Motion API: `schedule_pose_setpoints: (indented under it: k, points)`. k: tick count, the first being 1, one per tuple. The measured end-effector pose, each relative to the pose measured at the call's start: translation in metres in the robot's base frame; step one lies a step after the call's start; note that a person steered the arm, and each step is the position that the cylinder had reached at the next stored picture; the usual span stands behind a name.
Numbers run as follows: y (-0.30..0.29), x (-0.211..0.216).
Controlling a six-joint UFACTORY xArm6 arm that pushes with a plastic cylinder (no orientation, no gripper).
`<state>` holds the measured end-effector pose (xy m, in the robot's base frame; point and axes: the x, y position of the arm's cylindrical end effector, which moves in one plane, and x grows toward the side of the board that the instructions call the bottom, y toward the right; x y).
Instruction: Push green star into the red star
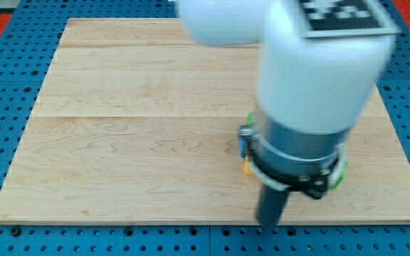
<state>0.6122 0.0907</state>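
The arm's white and grey body (312,92) fills the view's right half and hides most of the blocks. Only slivers show at its edges: a green bit (250,116) on its left, a blue bit (242,142) below that, a yellow-orange bit (248,168), and another green bit (342,171) on its right. Their shapes cannot be made out. No red star shows. The dark rod hangs below the arm, and my tip (269,222) is near the board's bottom edge, below and a little right of the blue and yellow slivers.
The wooden board (134,128) lies on a blue perforated base (6,85). The board's bottom edge (191,223) runs just under my tip. A black-and-white marker (344,13) sits on top of the arm.
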Motion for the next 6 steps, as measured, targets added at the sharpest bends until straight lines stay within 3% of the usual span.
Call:
schedule_pose_setpoints:
  k: [3,4,5,6]
  points:
    - [0.125,-0.038]
    - [0.101,-0.067]
    - [0.024,-0.078]
    - [0.025,-0.082]
